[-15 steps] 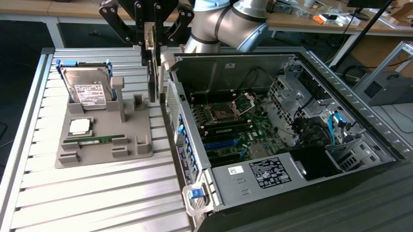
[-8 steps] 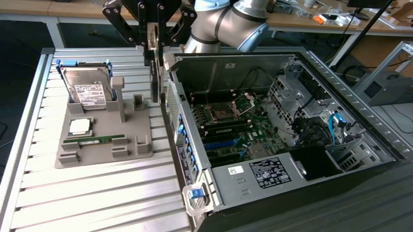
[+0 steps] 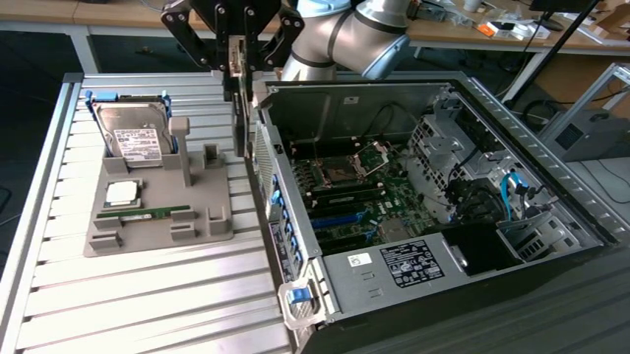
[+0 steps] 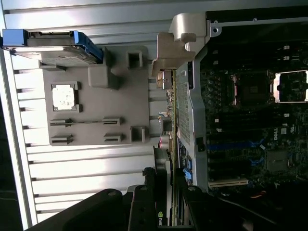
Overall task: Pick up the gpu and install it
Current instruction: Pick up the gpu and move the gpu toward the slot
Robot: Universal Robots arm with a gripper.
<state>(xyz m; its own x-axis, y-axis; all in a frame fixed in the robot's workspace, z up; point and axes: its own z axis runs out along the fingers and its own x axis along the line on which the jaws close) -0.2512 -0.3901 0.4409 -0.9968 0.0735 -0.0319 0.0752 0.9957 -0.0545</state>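
Observation:
My gripper (image 3: 236,63) is at the top of the exterior view, shut on the gpu (image 3: 239,110). The gpu is a thin dark card seen edge-on, hanging straight down from the fingers. It hangs in the air between the grey holder tray (image 3: 158,228) and the near wall of the open computer case (image 3: 295,243), just outside that wall. In the wrist view the gpu (image 4: 161,168) runs between the dark fingers (image 4: 142,202) of the gripper (image 4: 164,197). Beyond it lies the motherboard (image 4: 250,120).
The grey holder tray carries a hard drive (image 3: 133,136) standing in blue rails, a processor chip (image 3: 122,193) and a green memory stick (image 3: 146,212). Inside the case, the motherboard (image 3: 364,199) lies open with cables and drive cages at the exterior view's right. The slatted metal table (image 3: 147,295) extends toward the front.

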